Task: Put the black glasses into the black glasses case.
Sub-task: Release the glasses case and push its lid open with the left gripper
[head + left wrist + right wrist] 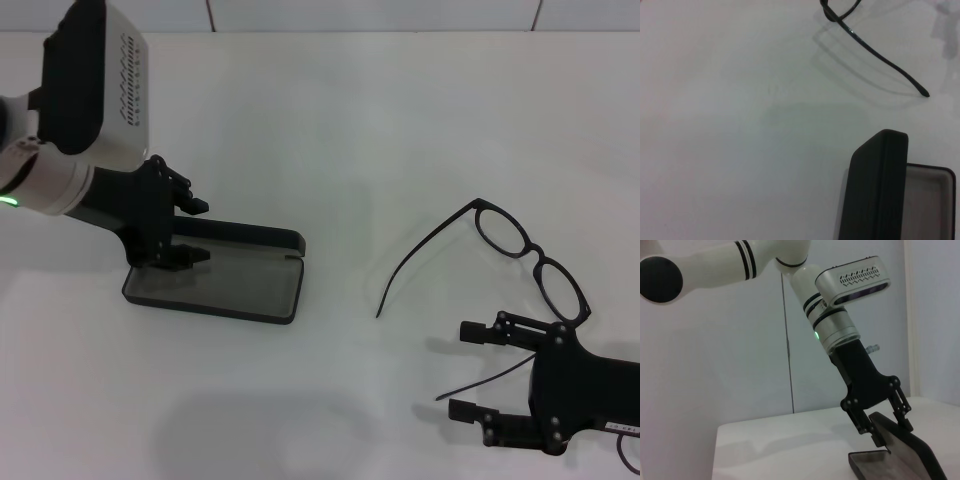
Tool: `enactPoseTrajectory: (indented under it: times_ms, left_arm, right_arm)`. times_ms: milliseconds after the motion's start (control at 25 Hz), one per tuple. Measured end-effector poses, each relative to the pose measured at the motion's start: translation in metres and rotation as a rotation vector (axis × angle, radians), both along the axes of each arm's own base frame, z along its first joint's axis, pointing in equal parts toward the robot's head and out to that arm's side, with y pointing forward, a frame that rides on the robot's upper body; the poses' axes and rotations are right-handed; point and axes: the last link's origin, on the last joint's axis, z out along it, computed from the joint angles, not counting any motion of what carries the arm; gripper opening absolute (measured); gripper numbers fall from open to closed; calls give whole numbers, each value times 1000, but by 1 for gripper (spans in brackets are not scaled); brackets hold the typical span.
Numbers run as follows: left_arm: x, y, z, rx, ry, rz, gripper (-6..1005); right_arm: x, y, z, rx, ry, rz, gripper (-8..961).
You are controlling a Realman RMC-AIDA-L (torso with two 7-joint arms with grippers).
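Observation:
The black glasses (530, 255) lie unfolded on the white table at the right, lenses up; one temple arm (880, 56) also shows in the left wrist view. My right gripper (465, 370) is open just in front of them, and the nearer temple arm lies on the table below its fingers. The black glasses case (215, 280) lies open at the left, grey lining up, its lid (880, 185) standing along the far side. My left gripper (195, 231) (893, 435) is open at the case's left end, with one finger on each side of the raised lid.
The white table (330, 130) stretches between case and glasses. A pale wall (740, 365) stands behind the table's far edge.

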Motion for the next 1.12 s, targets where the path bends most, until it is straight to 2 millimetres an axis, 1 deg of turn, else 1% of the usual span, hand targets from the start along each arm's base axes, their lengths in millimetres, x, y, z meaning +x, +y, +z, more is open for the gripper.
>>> enactPoseTrajectory:
  times_ms: [640,840,1080,1120]
  left_arm:
    - [0,2,-3,7,11,-12,521]
    - [-1,2,-3,6,13,-11,303]
    - [0,1,-3,2,8,-11,213]
    - [0,1,-3,1,6,-11,213]
  right_arm:
    - [1,-1,0,-3,2,-6,757]
    - [0,-1,0,-3,2,-5,757]
    - [0,-1,0,-3,2,-4,756]
    - [0,-1,0,-3,2,-4,756]
